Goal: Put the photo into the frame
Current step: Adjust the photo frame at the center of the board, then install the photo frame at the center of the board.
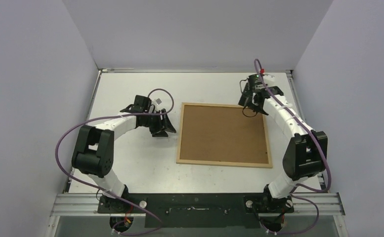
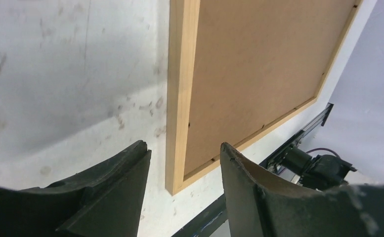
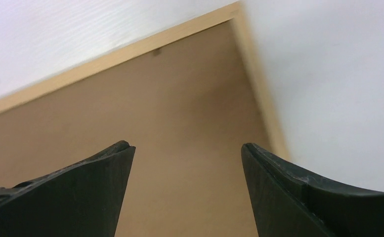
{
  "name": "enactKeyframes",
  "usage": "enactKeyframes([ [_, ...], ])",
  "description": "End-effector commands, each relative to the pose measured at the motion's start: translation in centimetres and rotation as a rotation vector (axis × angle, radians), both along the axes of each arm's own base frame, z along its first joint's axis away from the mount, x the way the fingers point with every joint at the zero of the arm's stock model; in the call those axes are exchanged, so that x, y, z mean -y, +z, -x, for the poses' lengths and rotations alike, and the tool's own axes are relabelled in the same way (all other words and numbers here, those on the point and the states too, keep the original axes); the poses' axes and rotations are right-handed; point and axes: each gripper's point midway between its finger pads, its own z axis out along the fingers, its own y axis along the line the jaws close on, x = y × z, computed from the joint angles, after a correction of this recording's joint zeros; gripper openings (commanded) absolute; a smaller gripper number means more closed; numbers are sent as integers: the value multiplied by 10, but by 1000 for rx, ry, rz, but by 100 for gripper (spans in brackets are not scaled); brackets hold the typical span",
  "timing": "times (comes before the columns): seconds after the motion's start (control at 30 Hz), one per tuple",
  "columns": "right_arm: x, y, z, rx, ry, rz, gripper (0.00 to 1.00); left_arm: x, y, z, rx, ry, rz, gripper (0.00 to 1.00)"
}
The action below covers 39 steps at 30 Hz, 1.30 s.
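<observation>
Frame (image 1: 180,133) lies flat between the arms, backing panel (image 1: 223,133) seated inside; photo not in view. Left gripper (image 1: 163,126) gapes beside its left edge, right gripper (image 1: 253,104) gapes above the far-right corner. Likely next: lifting the panel out.

Overhead view faces down; both wrist views closely share the frame (image 2: 180,89), seemingly obliquely

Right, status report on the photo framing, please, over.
Open, empty: left gripper, right gripper. The frame flat, backing panel filling it. No photo in view.

Even, soft light; perhaps slightly blurred.
</observation>
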Motion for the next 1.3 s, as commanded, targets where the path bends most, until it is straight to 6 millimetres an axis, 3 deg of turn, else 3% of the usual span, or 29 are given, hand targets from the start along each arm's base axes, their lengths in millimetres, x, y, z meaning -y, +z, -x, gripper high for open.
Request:
enactKeyframes([
  [0.0,-87,11,29,8,166,-157,80,16,6,-29,-3,-28,60,51],
  [0.13,-164,3,53,-13,297,-308,78,26,3,-47,-22,-24,94,48],
  [0.3,-239,-8,80,-88,473,-255,72,30,-5,-54,-88,-45,89,40],
  [0.43,-276,-27,87,-136,535,-243,60,29,-18,-51,-153,-36,77,32],
  [0.6,-312,-50,95,-176,639,-266,55,27,-42,-39,-233,-25,65,24],
  [0.77,-330,-67,107,-207,677,-234,59,23,-58,-29,-290,-23,45,20],
  [1.27,-332,-95,120,-239,671,-205,57,15,-85,-9,-421,45,1,15],
])
